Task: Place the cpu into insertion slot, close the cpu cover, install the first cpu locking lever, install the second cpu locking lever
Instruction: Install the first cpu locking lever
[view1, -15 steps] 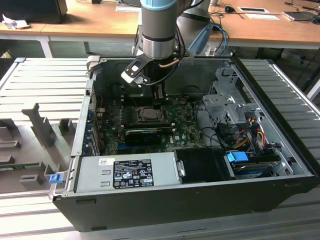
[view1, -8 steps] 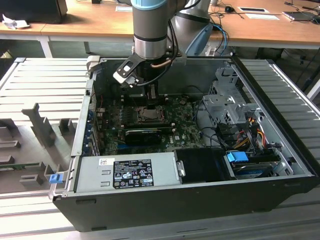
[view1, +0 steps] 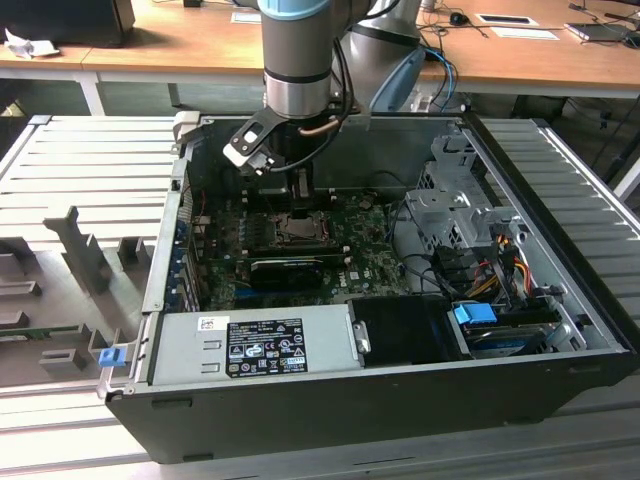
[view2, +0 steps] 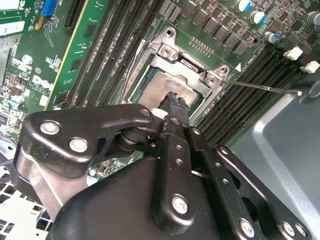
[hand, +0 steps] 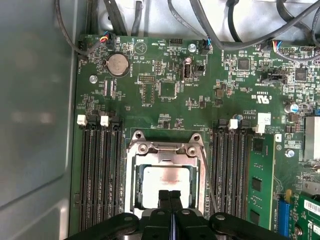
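Cpu (hand: 162, 181) lies flat in insertion slot (hand: 138, 196), cpu cover (hand: 165, 148) seemingly down over it, gripper (hand: 169, 194) jaws pinched together empty above; thin, rigid, fragile, edge-grip only.

Dull silver metal cpu (hand: 162, 179), shiny metal cpu cover (hand: 165, 148), matt black fingers (hand: 164, 200).

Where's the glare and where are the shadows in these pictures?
First wrist view: even light, a pale sheen on the cpu. Second wrist view: the cpu face glints beside the dark end effector. Exterior view: the computer case is dim inside under the arm; the desk behind is brighter.
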